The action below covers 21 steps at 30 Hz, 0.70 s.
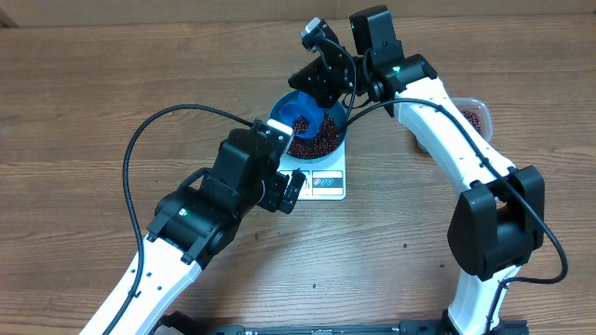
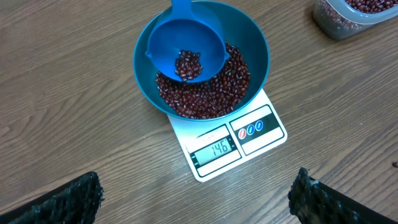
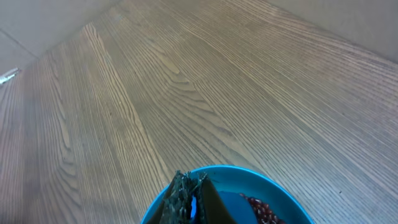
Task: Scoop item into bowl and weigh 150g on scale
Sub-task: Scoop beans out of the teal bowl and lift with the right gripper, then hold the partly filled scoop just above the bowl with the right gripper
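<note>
Left wrist cam: one heap of small glossy red-brown beans (image 2: 211, 90) sits in the round blue bowl (image 2: 258, 46) on the flat white square scale (image 2: 267, 134). Above the scale, the right gripper (image 3: 191, 205) pinches one smooth blue scoop (image 2: 165, 37) tight; the left gripper (image 2: 196, 199) gapes wide, empty.

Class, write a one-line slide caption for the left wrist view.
Blue scoop with a few beans hovers over the bean-filled bowl on the scale, display reading 146.

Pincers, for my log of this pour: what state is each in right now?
Left pincer: open, holding nothing.
Right pincer: shut on the blue scoop.
</note>
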Each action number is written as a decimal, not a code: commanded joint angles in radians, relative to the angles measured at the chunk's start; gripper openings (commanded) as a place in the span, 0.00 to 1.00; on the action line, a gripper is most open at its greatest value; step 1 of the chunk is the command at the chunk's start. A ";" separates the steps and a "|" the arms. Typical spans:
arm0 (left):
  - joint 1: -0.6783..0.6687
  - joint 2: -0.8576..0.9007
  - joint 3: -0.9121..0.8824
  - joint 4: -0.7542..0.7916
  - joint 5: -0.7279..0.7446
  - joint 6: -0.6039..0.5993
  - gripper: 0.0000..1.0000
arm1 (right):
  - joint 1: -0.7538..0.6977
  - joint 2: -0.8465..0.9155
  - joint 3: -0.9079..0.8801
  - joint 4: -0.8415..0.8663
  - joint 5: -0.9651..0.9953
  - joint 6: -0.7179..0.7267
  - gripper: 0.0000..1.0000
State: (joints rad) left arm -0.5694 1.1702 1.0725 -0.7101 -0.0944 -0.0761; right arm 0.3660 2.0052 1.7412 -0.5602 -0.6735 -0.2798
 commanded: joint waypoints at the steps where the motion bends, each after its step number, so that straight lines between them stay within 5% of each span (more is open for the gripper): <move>1: 0.000 0.008 -0.006 0.003 -0.010 -0.006 0.99 | -0.005 -0.027 0.041 0.010 -0.009 -0.044 0.04; 21: 0.000 0.008 -0.006 0.003 -0.010 -0.006 0.99 | -0.005 -0.075 0.041 -0.002 -0.009 -0.050 0.04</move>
State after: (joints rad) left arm -0.5694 1.1702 1.0725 -0.7101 -0.0944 -0.0761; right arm 0.3660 1.9869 1.7412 -0.5682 -0.6731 -0.3191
